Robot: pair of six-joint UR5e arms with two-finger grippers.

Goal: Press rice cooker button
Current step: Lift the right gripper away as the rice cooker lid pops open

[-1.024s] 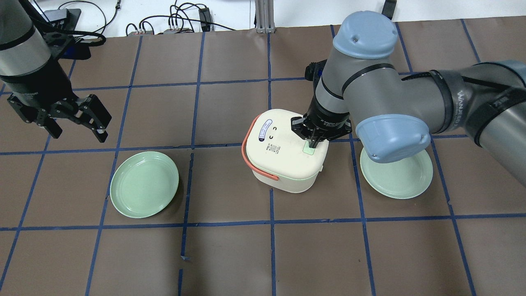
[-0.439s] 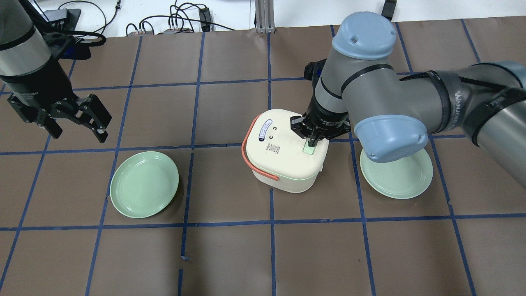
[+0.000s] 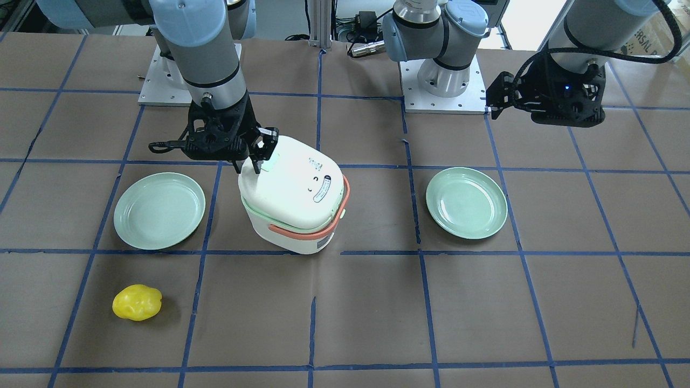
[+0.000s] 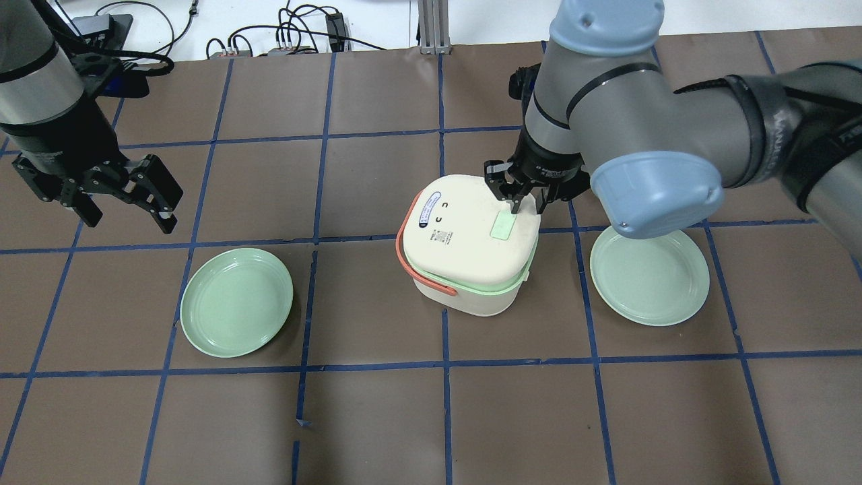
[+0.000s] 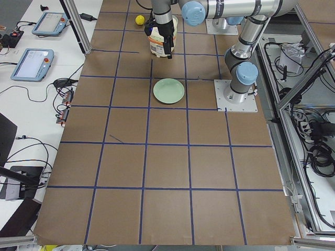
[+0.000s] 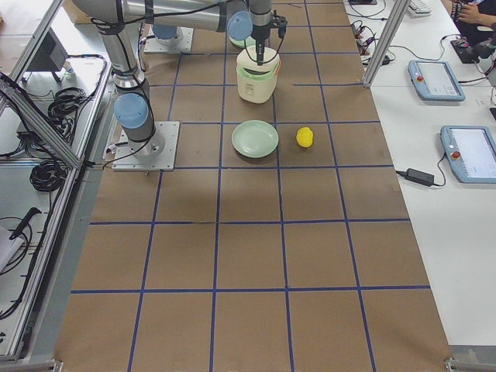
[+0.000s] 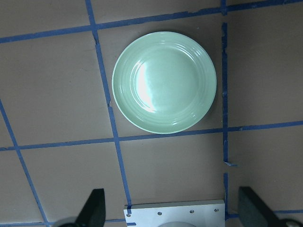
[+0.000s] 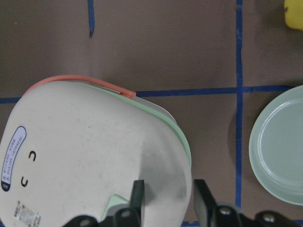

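The white rice cooker point(image 4: 465, 249) with an orange handle point(image 4: 404, 249) stands mid-table, also in the front view point(image 3: 294, 194). Its lid sits raised, and a green band point(image 4: 471, 287) shows under it. The pale green button point(image 4: 502, 225) lies on the lid's right side. My right gripper point(image 4: 518, 199) hovers just above the lid's far edge, beside the button and clear of it. Its jaws stand a narrow gap apart and hold nothing. In the right wrist view its fingers point(image 8: 137, 198) frame the lid near the button point(image 8: 118, 204). My left gripper point(image 4: 128, 209) hangs open and empty at far left.
One green plate point(image 4: 236, 301) lies left of the cooker and another point(image 4: 650, 276) right of it, partly under my right arm. A yellow object point(image 3: 137, 302) lies near the operators' edge. The left wrist view looks down on a green plate point(image 7: 164, 81).
My right gripper has lifted off the green button and moved toward the lid's far edge. The lid has popped up, showing a green band. The left arm has not moved.
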